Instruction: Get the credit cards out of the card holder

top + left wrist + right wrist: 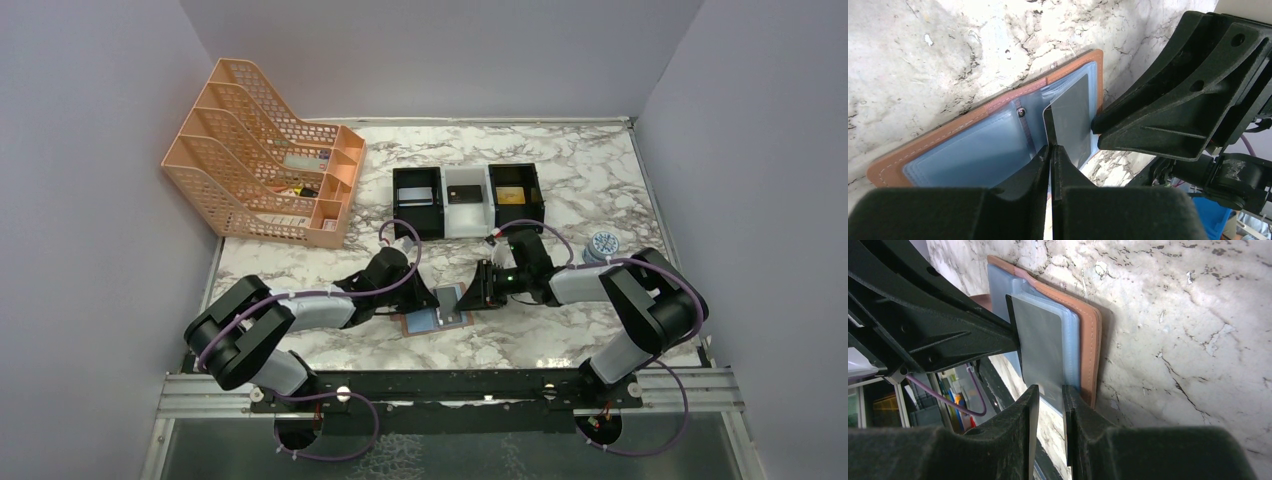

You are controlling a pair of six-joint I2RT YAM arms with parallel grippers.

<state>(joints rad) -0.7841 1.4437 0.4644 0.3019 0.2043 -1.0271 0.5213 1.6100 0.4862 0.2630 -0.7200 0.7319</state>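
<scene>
At the far left rear an orange mesh file rack (pixel 260 150) is seen, well apart from the work. Nearer the middle, the left gripper (pixel 1050 149) is set low over the marble-patterned bench (pixel 560 170), its fingers pressed together on the edge of a thin dark grey card (pixel 1073 117). That edge is the one towards the fold of the small tan-brown leather bifold card holder (pixel 963 150). The card holder is spread flat, pale blue lining up, between the two grippers. The dark grey card is part-way out of the right-hand pocket. Its long axis is laid roughly away from the arm bases, across the line joining the grippers.

On the right, the right gripper (pixel 1049 388) is closed to a narrow gap on the pocket edge of the card holder, apparently to pin it.

A pull leftward is judged the natural way out, since bare bench is offered there, while a row of black and white box trays (pixel 468 230) is kept behind.
</scene>
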